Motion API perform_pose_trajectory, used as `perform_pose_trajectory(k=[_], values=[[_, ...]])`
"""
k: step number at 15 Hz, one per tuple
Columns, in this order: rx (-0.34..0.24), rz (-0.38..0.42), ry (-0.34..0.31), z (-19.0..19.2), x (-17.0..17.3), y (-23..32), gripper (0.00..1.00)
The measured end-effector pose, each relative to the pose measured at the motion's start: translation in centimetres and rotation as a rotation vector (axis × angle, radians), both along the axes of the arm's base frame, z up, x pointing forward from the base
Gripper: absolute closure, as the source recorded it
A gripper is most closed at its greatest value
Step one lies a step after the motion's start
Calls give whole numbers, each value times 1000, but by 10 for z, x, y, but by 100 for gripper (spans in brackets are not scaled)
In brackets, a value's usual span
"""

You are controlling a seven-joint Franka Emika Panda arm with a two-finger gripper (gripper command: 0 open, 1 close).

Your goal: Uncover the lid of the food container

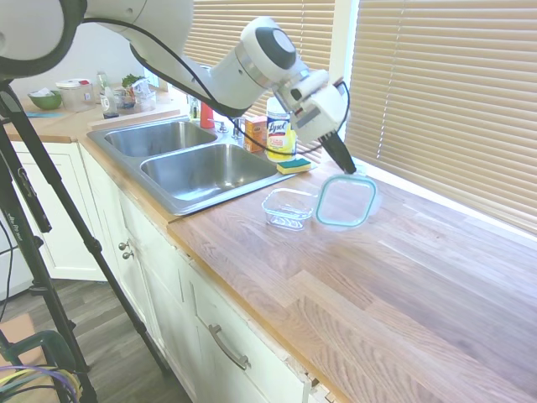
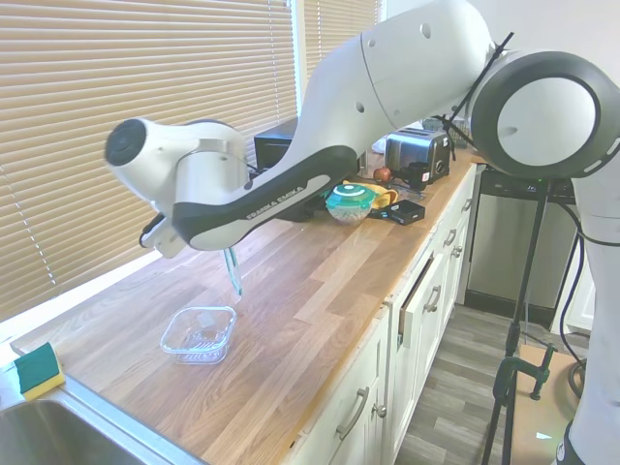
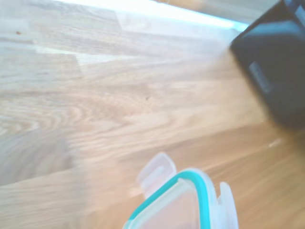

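while the tool is clenched on the far edge of the lid, the lid hangs tilted beneath it, lifted clear of the wooden surface. seen edge-on in the second exterior view, the lid is a thin teal strip under the tool. the food container sits uncovered on the surface just beside the hanging lid, on the side toward the sink. a yellow-green sponge lies near the tool, at the sink's corner.
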State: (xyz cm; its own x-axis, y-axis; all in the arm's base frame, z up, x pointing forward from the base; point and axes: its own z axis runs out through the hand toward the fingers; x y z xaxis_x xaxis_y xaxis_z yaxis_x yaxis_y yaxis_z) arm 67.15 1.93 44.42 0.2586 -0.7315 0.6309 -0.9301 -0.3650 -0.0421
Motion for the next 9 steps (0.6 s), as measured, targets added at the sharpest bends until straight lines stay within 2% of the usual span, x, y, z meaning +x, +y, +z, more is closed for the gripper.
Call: perform_pose_trajectory(k=[3,7,9], values=[[157,-10,-50,-23,-13,-43,100],[235,15,-68,-36,-42,-67,100],[242,29,-49,-47,-58,-74,100]])
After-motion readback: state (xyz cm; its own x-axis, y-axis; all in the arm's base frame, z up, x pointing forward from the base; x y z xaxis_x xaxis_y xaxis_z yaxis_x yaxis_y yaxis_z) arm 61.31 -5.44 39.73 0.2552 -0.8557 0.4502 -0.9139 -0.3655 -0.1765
